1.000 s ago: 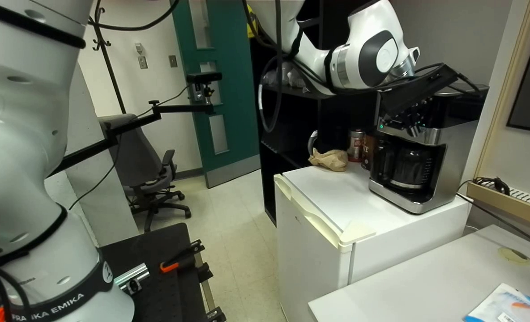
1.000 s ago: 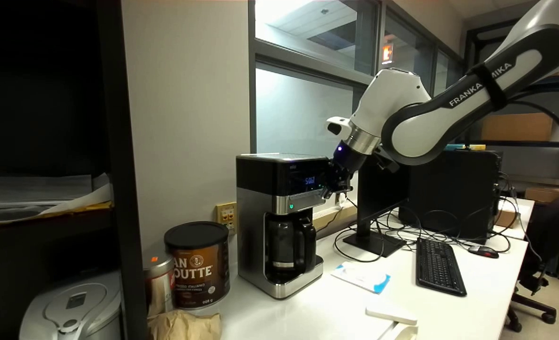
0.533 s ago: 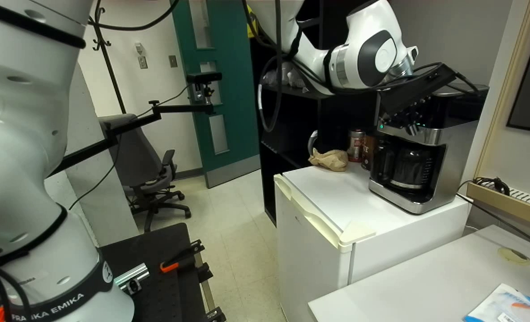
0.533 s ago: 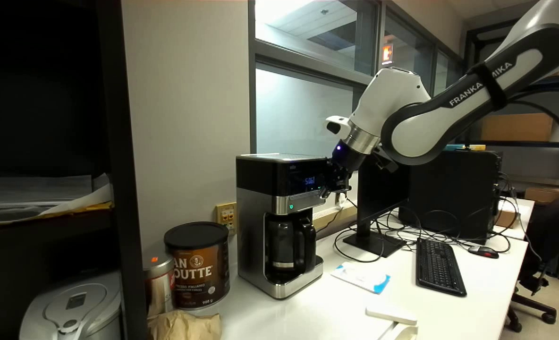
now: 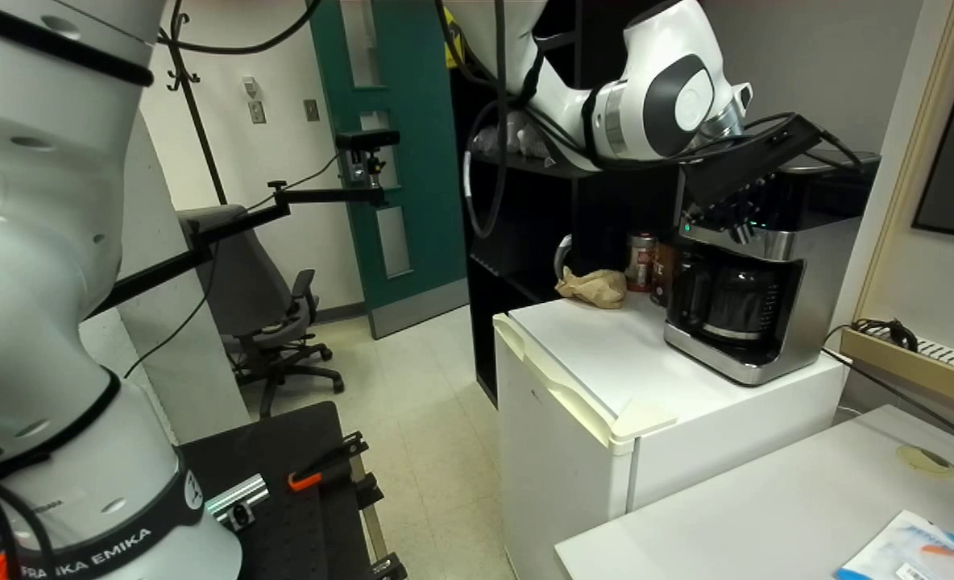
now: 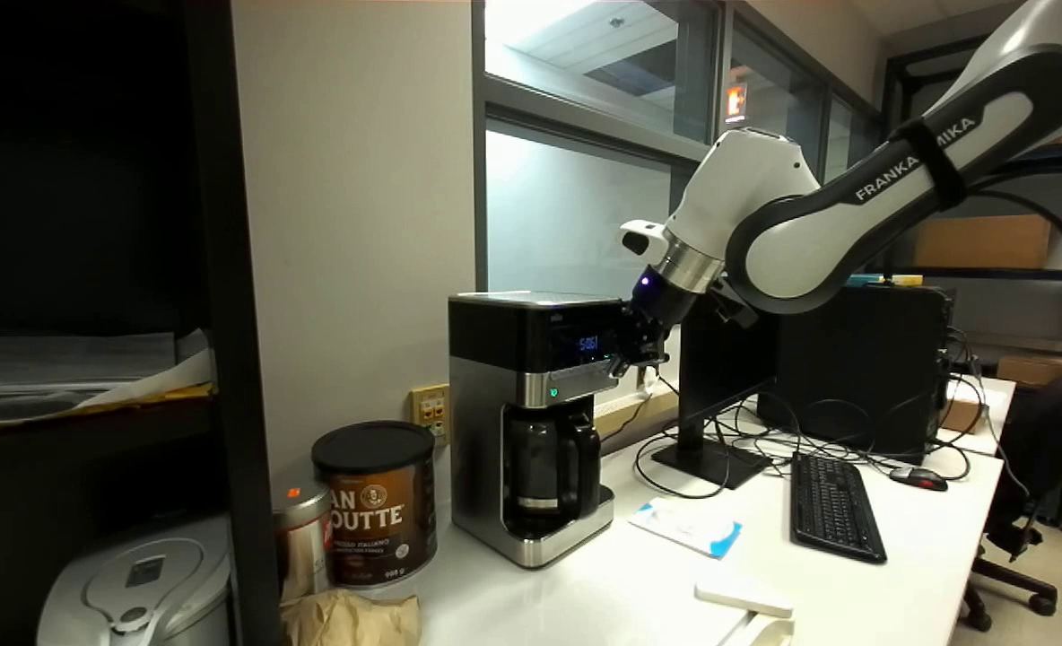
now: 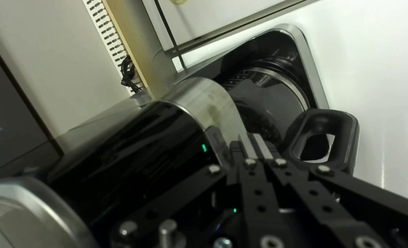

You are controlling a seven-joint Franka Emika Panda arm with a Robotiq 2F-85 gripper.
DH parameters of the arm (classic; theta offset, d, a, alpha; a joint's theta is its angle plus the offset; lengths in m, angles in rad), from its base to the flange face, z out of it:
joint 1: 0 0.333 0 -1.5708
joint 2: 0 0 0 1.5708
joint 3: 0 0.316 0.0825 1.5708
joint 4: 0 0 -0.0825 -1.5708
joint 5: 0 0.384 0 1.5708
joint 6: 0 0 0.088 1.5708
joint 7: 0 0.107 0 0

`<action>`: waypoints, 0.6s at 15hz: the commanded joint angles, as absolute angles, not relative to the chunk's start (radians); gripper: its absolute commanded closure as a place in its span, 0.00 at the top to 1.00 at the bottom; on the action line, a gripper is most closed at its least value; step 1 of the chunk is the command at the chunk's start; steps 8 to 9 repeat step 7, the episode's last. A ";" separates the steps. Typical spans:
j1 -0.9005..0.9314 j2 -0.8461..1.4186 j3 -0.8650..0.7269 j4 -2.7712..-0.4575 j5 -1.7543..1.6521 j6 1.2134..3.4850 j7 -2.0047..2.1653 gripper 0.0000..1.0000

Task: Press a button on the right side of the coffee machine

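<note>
In the wrist view, read left to right, the coffee machine [image 7: 131,151] lay on the left, its glossy black front panel uppermost; the gripper [image 7: 255,146] occupied the middle, and the carafe handle [image 7: 348,148] lay to the right. The fingers [image 7: 248,148] were pressed together side by side, their tips overlapping the silver band [image 7: 204,100]; contact with the machine could not be determined. A green light [image 7: 204,148] on the panel showed just left of the tips. The machine stood upright on the white top of the fridge [image 5: 557,483]. In an exterior view, left to right, the room contained the arm [image 5: 42,322] at a black table [image 5: 304,443], a grey chair [image 5: 239,282], a green door [image 5: 421,266] and a black shelf [image 5: 525,234]; a crumpled paper bag [image 5: 594,287] and a metal can [image 5: 640,262] sat on the fridge, left of the machine, and a white desk [image 5: 727,532] bearing a packet [image 5: 912,548] stood at the right. In an exterior view, a brown tub [image 6: 383,516] was clearly exposed beside the machine, blue digits [image 6: 588,344] were lit on its display, and a monitor [image 6: 719,377], keyboard [image 6: 836,507] and mouse [image 6: 919,478] followed to the right. The wrist view alone resolved the fingers; in both exterior views they appeared small and dark against the machine's front.
</note>
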State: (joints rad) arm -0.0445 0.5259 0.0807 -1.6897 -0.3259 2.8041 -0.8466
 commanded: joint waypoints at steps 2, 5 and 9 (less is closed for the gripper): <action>-0.135 0.409 0.162 -1.835 -0.265 2.752 -1.000 0.00; -0.193 0.329 0.205 -1.930 -0.190 2.717 -1.132 0.00; -0.223 0.272 0.226 -1.985 -0.112 2.685 -1.239 0.00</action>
